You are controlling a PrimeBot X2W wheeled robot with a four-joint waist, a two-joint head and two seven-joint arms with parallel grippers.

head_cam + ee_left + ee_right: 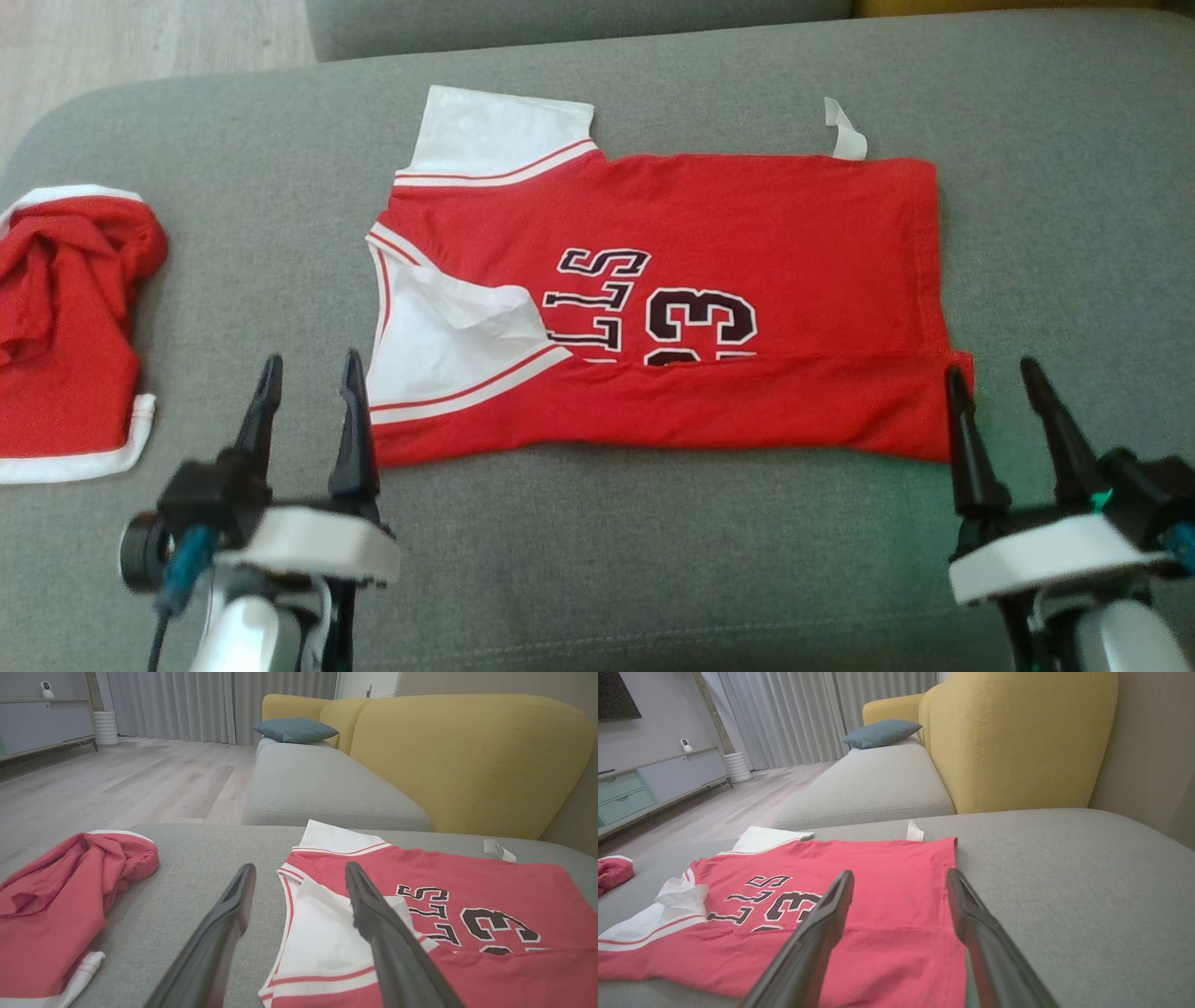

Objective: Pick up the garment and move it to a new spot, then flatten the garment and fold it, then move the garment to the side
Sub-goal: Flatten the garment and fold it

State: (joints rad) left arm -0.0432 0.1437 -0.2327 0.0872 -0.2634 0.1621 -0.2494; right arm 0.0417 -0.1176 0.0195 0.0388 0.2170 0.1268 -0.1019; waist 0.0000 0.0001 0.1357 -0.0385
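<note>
The red-and-white basketball jersey lies flat on the grey fabric sofa cushion, its near edge folded over, just ahead of the released, empty left hand and right hand. Best to pinch both folded corners level and lift them together, so the fold does not skew.

- Head view: high, looking steeply down; left gripper and right gripper at its bottom edge.
- Wrist views: low, close, looking along each gripper's fingers.
- All share the jersey ahead of both grippers.
</note>
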